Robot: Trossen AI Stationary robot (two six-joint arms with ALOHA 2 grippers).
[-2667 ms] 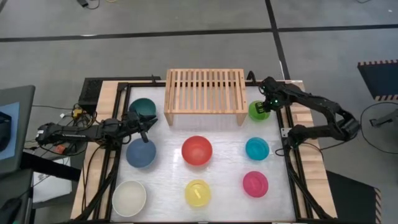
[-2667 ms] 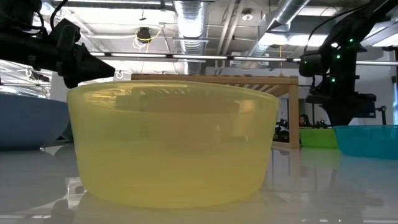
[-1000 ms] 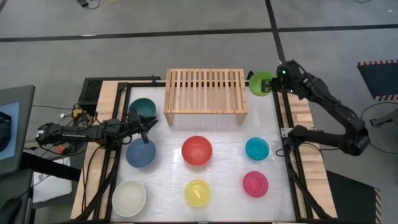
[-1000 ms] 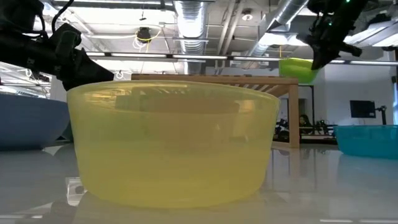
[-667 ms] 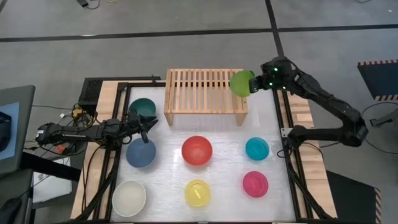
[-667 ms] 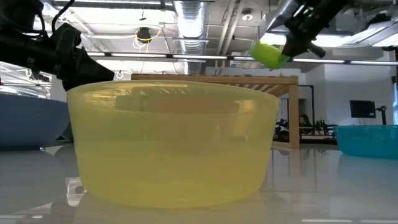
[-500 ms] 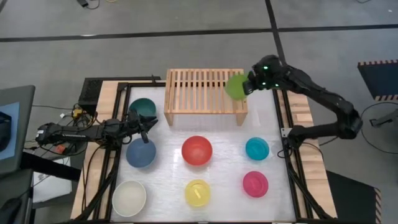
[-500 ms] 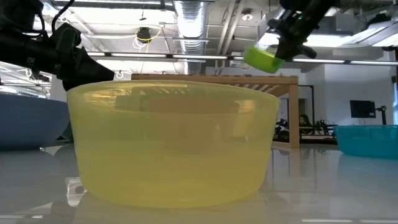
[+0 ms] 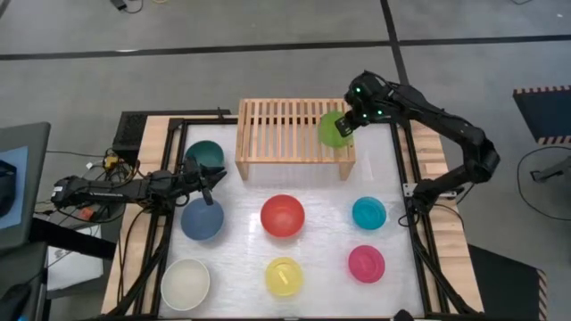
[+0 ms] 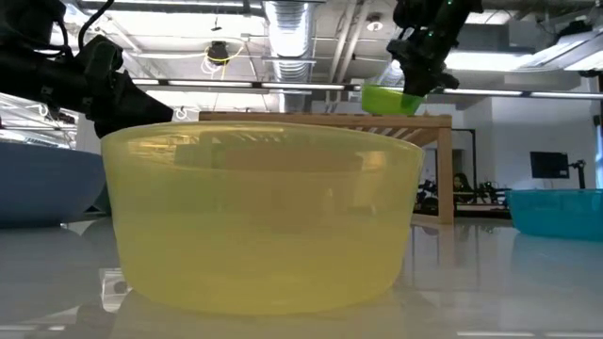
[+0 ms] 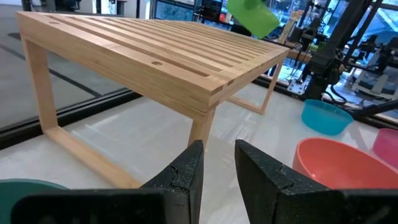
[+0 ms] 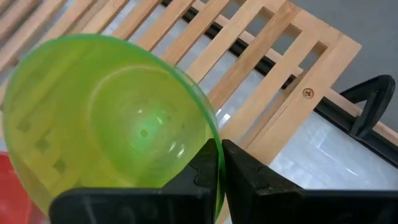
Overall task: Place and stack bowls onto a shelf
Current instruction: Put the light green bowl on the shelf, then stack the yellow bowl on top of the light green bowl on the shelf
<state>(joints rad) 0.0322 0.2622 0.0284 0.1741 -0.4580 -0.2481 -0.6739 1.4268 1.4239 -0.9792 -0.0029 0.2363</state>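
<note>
The lime green bowl (image 9: 334, 130) hangs over the right end of the light-wood shelf (image 9: 293, 129), in my right gripper (image 9: 350, 120), which is shut on it. The low view shows this bowl (image 10: 384, 97) just above the shelf's top (image 10: 320, 120). My left gripper (image 9: 211, 181) waits low over the table between the dark green bowl (image 9: 204, 153) and the slate blue bowl (image 9: 202, 219), its fingers a little open (image 11: 217, 168) and holding nothing. Both of those bowls stand on the table. My right gripper pinches the lime bowl's rim (image 12: 214, 146), one finger inside the bowl and one outside. It comes slanting down from the table's far right. The bowl is lifted clear, tilted, over the shelf's slats (image 12: 261, 68).
On the table in front of the shelf stand the red bowl (image 9: 282, 215), the cyan bowl (image 9: 368, 212), the pink bowl (image 9: 366, 263), the yellow bowl (image 9: 284, 276) and the cream bowl (image 9: 186, 284). The rest of the shelf's top is bare slats.
My right gripper has carried the lime bowl up from the table just right of the shelf and toward the table's left, so that it now hangs over the shelf's right end. The bowl has tilted in the hold.
</note>
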